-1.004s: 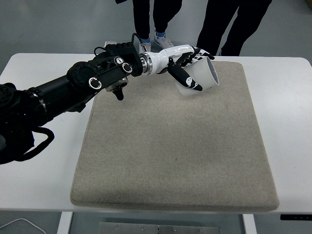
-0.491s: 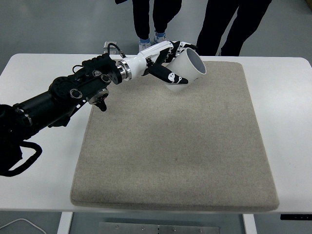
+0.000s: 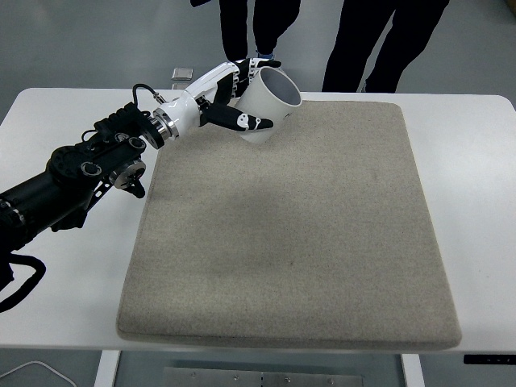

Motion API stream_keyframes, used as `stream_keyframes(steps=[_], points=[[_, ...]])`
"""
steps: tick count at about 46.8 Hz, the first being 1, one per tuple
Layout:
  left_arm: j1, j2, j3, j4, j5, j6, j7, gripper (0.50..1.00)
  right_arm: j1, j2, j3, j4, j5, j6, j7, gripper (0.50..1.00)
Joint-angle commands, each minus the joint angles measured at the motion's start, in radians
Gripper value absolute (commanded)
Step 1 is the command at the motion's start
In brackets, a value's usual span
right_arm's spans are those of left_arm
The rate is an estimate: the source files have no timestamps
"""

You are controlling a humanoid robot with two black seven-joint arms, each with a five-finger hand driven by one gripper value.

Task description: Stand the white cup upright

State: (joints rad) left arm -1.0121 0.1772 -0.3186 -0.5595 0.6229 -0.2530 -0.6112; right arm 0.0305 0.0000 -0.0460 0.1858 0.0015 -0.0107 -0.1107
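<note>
One arm is all we've got doing anything right now, the left one, coming in black and bulky from the left edge and reaching up toward the far left corner of the beige mat (image 3: 306, 242). Our left hand (image 3: 230, 97) (the white one with black finger pads) is wrapped around the white cup (image 3: 266, 103), thumb running along the cup's lower side and the other fingers curled over the far side near the rim, so we'd call that a solid grasp and not a loose one. The cup is up off the surface, hanging over the mat's far left corner, and it's tilted, not upright: the open mouth faces up and off to the right, the base points down and left toward the wrist. We can see the pale inside of the cup through the mouth. The mat covers most of the white table (image 3: 476, 161), with bare table showing on either side of it. Past the far edge we see two people's legs (image 3: 379, 40) in dark trousers standing on the grey floor, and a small grey object (image 3: 182, 73) lying right by the table's far edge, too small to tell what it is.
</note>
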Motion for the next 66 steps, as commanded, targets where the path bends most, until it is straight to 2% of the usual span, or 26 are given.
stream_keyframes(steps=[1, 16, 66], points=[[0.02, 0.015, 0.0, 0.0, 0.0, -0.002, 0.0, 0.514, 0.0, 0.0, 0.0, 0.0, 0.0, 0.0, 0.0, 0.93], [0.076, 0.035, 0.001, 0.001, 0.001, -0.002, 0.0, 0.512, 0.0, 0.0, 0.0, 0.0, 0.0, 0.0, 0.0, 0.93], [0.121, 0.024, -0.036, -0.002, 0.0, 0.001, 0.0, 0.503, -0.001, 0.0, 0.0, 0.0, 0.0, 0.0, 0.0, 0.93]])
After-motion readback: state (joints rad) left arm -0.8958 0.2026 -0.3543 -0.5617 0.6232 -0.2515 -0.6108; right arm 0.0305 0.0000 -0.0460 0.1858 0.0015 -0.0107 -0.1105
